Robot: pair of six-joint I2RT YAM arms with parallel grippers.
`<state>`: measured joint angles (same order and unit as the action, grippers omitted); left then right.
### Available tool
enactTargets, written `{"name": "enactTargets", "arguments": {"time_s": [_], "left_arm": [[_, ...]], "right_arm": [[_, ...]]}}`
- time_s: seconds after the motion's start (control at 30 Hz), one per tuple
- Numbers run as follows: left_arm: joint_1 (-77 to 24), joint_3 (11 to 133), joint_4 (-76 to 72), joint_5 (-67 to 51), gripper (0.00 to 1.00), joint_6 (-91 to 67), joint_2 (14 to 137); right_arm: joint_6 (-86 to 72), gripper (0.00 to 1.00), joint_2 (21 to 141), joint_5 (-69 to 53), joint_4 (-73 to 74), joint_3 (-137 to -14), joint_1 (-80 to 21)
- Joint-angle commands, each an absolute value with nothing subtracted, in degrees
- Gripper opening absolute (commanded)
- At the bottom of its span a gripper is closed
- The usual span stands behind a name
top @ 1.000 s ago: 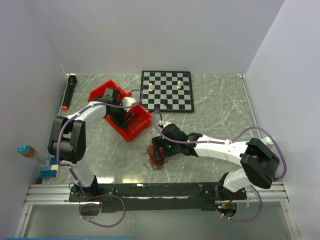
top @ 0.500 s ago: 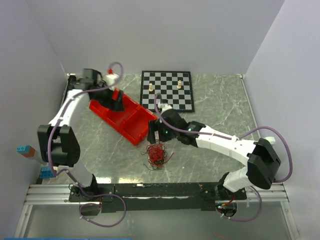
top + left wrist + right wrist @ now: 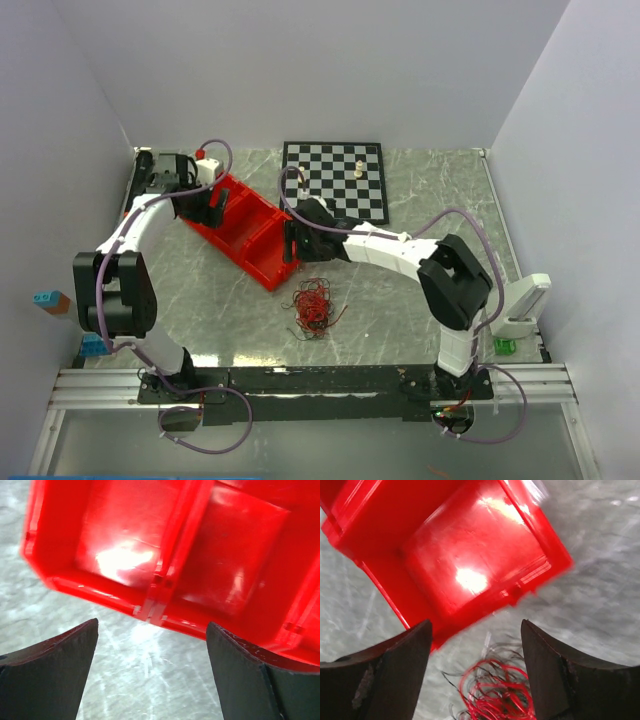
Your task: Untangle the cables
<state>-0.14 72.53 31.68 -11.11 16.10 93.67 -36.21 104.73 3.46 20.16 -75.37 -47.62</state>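
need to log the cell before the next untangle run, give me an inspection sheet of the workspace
surface: marble-look table, nothing spilled seen
job's things: wire bundle, red and dark, tangled, lying loose on the table just in front of the red bin
clutter: red bin, all three compartments empty; chessboard with a pale piece; blue blocks at the left side
grippers: left gripper open at the bin's far end; right gripper open at its near end; neither holds anything
cables: lilac hoses on the arms, apart from the bundle
surroundings: plain white walls
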Motion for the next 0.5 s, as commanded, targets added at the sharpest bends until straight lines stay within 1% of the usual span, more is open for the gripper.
{"name": "enactTargets", "arguments": {"time_s": [0.0, 0.1, 0.23, 0.3, 0.37, 0.47], "left_arm": [[-0.2, 74.2, 26.3, -6.5, 0.93, 17.7, 93.2], [-0.2, 74.3, 27.2, -7.9, 0.92, 18.1, 93.3], [-0.2, 72.3, 29.3, -13.5, 0.90, 19.9, 91.6], [-0.2, 71.1, 31.2, -15.6, 0.89, 21.5, 90.9], [-0.3, 69.4, 31.6, -14.4, 0.89, 23.8, 90.2], [-0.4, 67.1, 30.9, -12.2, 0.89, 25.5, 88.7]], "right_arm": [[-38.2, 0.76, 107.6, 6.1, 22.5, -80.0, -46.9], [-38.1, 0.72, 108.6, 7.1, 22.5, -79.8, -46.1], [-36.9, 0.52, 107.3, 8.3, 22.3, -77.2, -44.3], [-35.4, 0.46, 105.2, 8.2, 21.2, -74.5, -43.2], [-33.8, 0.44, 103.5, 8.7, 20.7, -71.7, -42.3], [-32.1, 0.44, 100.9, 10.9, 20.9, -67.5, -41.6]]}}
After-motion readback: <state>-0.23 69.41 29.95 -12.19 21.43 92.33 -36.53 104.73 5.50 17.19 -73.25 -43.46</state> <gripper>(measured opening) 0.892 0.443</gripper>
